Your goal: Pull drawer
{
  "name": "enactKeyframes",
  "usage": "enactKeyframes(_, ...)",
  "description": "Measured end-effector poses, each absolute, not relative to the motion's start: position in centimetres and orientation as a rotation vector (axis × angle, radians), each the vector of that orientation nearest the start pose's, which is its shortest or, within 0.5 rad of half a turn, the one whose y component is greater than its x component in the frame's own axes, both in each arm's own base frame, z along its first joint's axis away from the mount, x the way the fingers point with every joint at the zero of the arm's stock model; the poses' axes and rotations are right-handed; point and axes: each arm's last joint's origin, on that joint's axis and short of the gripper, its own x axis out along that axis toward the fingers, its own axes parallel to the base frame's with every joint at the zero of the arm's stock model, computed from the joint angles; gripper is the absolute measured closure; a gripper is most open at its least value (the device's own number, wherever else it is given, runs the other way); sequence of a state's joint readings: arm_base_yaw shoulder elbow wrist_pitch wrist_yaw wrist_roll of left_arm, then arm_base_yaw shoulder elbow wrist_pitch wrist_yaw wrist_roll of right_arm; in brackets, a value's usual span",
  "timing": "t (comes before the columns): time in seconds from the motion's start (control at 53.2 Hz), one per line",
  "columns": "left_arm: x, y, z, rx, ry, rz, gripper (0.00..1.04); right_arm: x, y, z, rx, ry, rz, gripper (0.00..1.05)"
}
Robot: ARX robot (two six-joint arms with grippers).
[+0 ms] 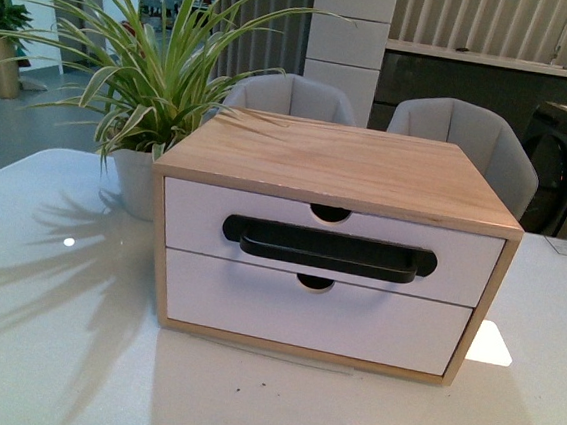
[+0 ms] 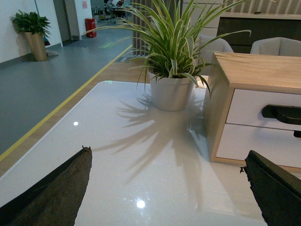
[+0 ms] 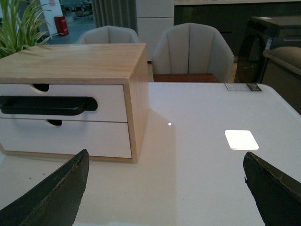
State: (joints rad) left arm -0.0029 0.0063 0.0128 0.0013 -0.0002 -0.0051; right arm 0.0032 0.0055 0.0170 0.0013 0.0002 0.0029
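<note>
White-fronted and pushed fully in, the drawer [image 1: 331, 239] is the upper of two in a light-wood box [image 1: 343, 163] standing in the middle of the glossy white table [image 1: 49, 351]. Its long black handle [image 1: 328, 250] lies across a black oval recess, with a half-round notch cut in the top edge just above it. The front sits flush with the wooden frame, so none of the inside shows. Below it is the plain lower drawer [image 1: 314, 316], which has only a notch and is also closed.

Just beside the box's far left corner stands a striped, spiky plant [image 1: 162, 70] in a white pot [image 1: 136, 183], throwing leafy shadows over the table. Two grey chairs [image 1: 293, 96] stand beyond the far edge, and a bright patch of light [image 1: 489, 343] lies on the table right of the box.

Neither arm shows from the front. The left pincer [image 2: 167, 155] hangs over the table on the near left of the box, its two dark fingers [image 2: 51, 193] spread wide and holding nothing. The right pincer [image 3: 165, 155] hangs on the near right, just as wide apart, touching nothing and well short of the handle.
</note>
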Motion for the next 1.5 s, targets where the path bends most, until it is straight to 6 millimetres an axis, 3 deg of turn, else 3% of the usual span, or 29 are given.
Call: enactKeyframes(1.502,9.73,-0.03,16.75,-0.005,-0.008,-0.003,0.07,9.70,0.03,16.90,0.003,-0.013,0.003,0.09)
